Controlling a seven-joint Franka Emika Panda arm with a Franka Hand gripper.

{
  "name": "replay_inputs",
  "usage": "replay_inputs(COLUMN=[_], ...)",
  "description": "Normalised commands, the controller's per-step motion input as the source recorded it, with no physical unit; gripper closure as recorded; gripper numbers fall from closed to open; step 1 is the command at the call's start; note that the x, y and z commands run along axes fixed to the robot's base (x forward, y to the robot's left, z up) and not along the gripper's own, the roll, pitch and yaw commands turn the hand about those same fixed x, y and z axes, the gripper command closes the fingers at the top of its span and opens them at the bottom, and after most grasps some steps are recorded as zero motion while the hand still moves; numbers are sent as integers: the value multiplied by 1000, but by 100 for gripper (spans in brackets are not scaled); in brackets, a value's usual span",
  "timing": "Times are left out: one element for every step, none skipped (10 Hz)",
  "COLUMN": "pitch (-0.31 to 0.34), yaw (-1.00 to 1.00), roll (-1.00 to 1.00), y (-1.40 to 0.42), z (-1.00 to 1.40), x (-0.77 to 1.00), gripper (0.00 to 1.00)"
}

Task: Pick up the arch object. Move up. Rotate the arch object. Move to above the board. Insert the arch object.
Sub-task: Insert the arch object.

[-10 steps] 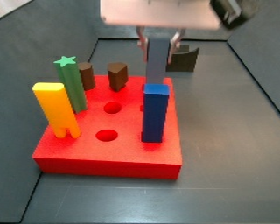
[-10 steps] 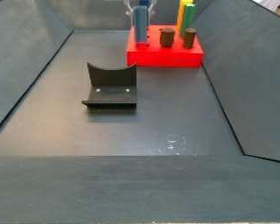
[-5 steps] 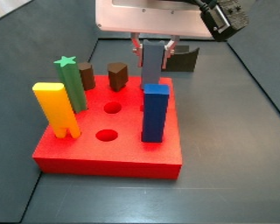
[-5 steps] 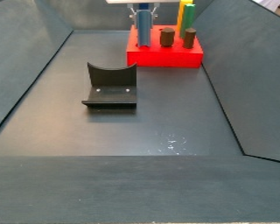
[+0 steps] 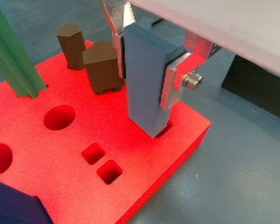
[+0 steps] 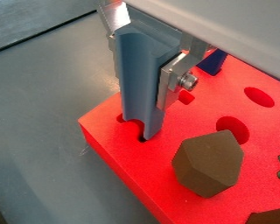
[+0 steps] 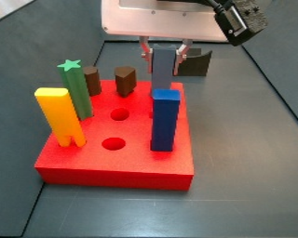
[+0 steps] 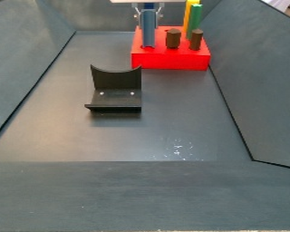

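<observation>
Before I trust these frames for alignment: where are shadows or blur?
In a wrist view, the slim grey-blue arch object, clamped in the gripper, casts no clear shadow on the bright red board; in a side view the distant board is small and soft.

White-bodied hand (image 7: pixel 164 54) over the board: 2 silver fingers (image 5: pixel 175 77) w/ screw.

My gripper (image 5: pixel 152 54) stands over the board (image 5: pixel 166 166) edge; arch object (image 5: pixel 149 83) upright between my fingers (image 5: pixel 178 77), foot not yet in board.
</observation>
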Motion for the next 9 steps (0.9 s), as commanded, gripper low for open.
replay_inputs(pitch=[0, 0, -47, -56, -73, -64, -86, -131, 0], yaw=[0, 0, 0, 0, 0, 0, -140, 0, 0], roll=[36, 0, -29, -44, 0, 0, -40, -56, 0], y=[106, 11, 0, 0, 0, 0, 0, 0, 0], z=[-434, -443, -526, -651, -714, -643, -266, -80, 0], x=[0, 223, 186, 157, 31, 66, -80, -6, 0], gripper=[100, 100, 100, 100, 100, 100, 100, 100, 100])
